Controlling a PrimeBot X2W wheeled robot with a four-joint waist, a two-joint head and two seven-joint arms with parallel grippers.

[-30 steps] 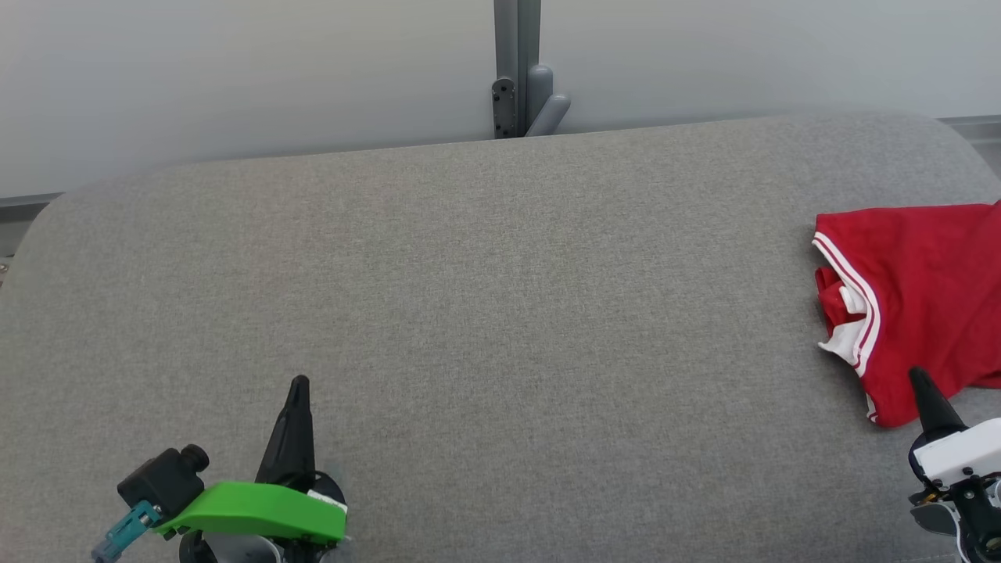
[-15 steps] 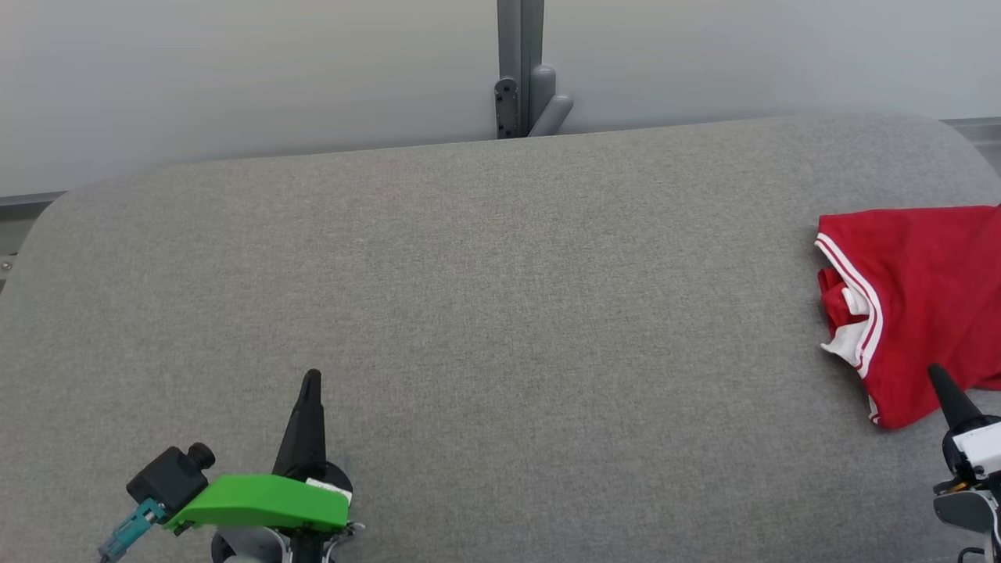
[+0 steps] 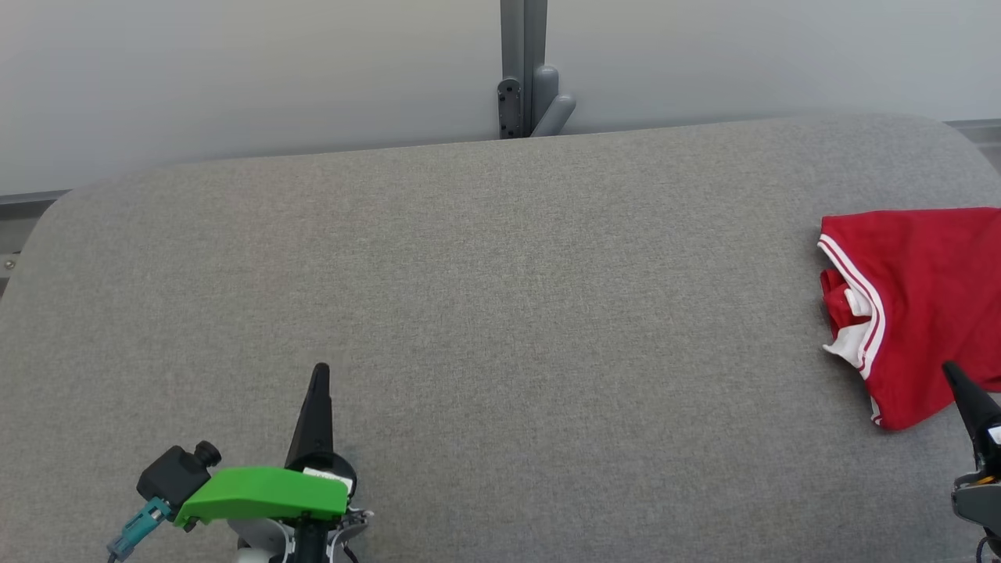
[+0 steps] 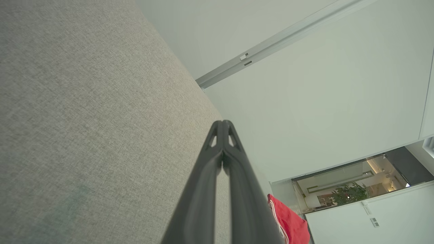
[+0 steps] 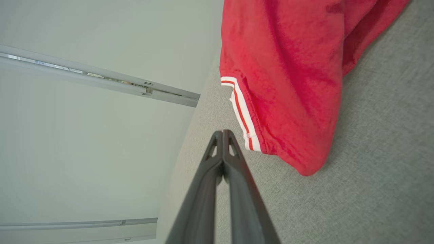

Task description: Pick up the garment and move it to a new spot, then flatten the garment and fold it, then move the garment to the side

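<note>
Garment [image 3: 923, 305]: red, with white and red striped trim; lies loosely folded on the right side of the grey padded surface [image 3: 500, 297], cut off by the right edge of the head view.

Garment, near side: in the right wrist view, a striped hem and a rounded red corner lying on the grey cloth.

Garment, left side: in the head view, white edging and a small tuck of red cloth showing between the layers.

Left gripper [image 3: 319, 369]: low at the lower left of the head view, over bare grey cloth, well apart from the garment.

Left fingers [image 4: 212, 162]: pressed together along their length, tips meeting, nothing between them.

Left wrist: carries a bright green cover [image 3: 262, 493], a black camera block [image 3: 176, 473] and a teal plug [image 3: 137, 528].

Right gripper [image 3: 952, 369]: at the lower right of the head view, its tip overlapping the garment's near edge there.

Right fingers [image 5: 210, 169]: closed against each other, holding nothing; tips just beside the striped hem in the right wrist view; contact with the cloth impossible to tell.

Background: pale wall [image 3: 235, 70] behind the surface, with a grey upright post [image 3: 522, 47] and its bracket at the top middle.
</note>
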